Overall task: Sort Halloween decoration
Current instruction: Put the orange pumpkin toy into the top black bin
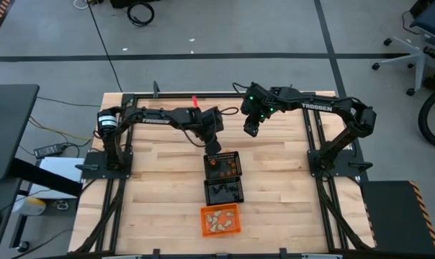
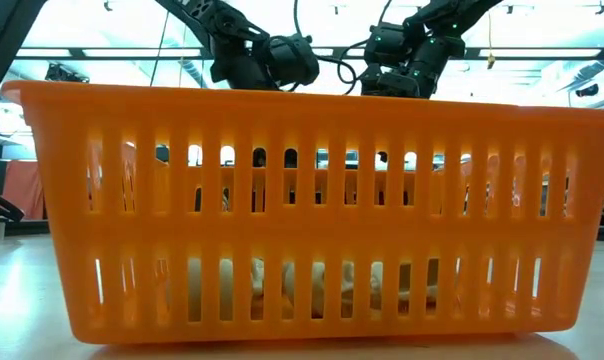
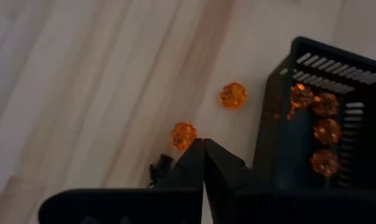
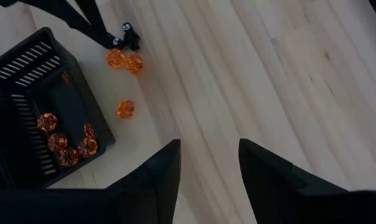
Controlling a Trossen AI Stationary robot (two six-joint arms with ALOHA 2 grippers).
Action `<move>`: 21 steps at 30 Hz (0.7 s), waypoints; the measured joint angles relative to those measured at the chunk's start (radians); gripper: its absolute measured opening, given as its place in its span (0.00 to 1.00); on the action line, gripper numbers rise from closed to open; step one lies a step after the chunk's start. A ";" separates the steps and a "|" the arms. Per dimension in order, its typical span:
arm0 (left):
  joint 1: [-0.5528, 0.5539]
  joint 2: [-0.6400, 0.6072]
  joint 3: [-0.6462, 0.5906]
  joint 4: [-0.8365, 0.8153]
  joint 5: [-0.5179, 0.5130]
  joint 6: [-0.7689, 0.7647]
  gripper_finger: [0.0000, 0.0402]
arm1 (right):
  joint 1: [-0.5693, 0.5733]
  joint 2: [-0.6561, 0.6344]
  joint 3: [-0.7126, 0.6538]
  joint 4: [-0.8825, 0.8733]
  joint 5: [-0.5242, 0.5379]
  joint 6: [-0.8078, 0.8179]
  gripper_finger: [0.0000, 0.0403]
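Note:
Three orange trinkets (image 4: 126,109) and a black one (image 4: 131,34) lie loose on the table beside a black mesh basket (image 1: 222,164) holding several orange trinkets (image 3: 327,130). My left gripper (image 3: 203,146) is shut, tips toward the loose ones. A second black basket (image 1: 225,191) sits nearer. The orange basket (image 1: 220,219) holds cream-white trinkets (image 2: 312,285). My right gripper (image 4: 210,162) hangs open above bare table, to the right of the pile. My left gripper comes down from above with its shut fingertips (image 3: 197,149) toward an orange trinket (image 3: 183,135) that lies on the table. I cannot tell whether they touch it or hold anything between them.
The three baskets stand in a row from mid-table toward the near edge. Bare wood (image 1: 160,180) lies to the left and right of them. The black frame rails (image 1: 315,144) run along the table's sides. In the low view the orange basket (image 2: 302,200) blocks nearly everything.

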State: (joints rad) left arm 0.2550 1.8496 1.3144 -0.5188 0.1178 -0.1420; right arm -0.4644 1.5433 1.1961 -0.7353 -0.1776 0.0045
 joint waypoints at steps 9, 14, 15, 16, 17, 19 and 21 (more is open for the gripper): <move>0.024 0.000 0.000 0.039 0.035 -0.039 0.10 | 0.008 0.000 0.000 0.019 -0.023 0.012 0.41; 0.007 0.045 0.000 0.089 0.025 -0.090 0.28 | 0.019 0.000 0.000 0.065 -0.026 0.030 0.41; 0.003 0.058 0.000 0.111 0.022 -0.105 0.32 | 0.019 0.000 0.000 0.068 -0.026 0.030 0.41; 0.000 0.072 -0.001 0.099 0.013 -0.123 0.34 | 0.020 0.000 -0.001 0.069 -0.026 0.030 0.41; -0.002 0.082 -0.001 0.097 0.003 -0.132 0.37 | 0.023 0.000 -0.001 0.067 -0.026 0.037 0.41; -0.011 0.102 -0.001 0.101 -0.028 -0.152 0.40 | 0.024 0.000 -0.001 0.065 -0.026 0.038 0.41; -0.021 0.112 -0.001 0.099 -0.064 -0.154 0.42 | 0.026 0.000 -0.001 0.060 -0.027 0.040 0.41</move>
State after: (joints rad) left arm 0.2341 1.9614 1.3131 -0.4201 0.0539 -0.2957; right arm -0.4385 1.5436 1.1954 -0.6755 -0.2043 0.0442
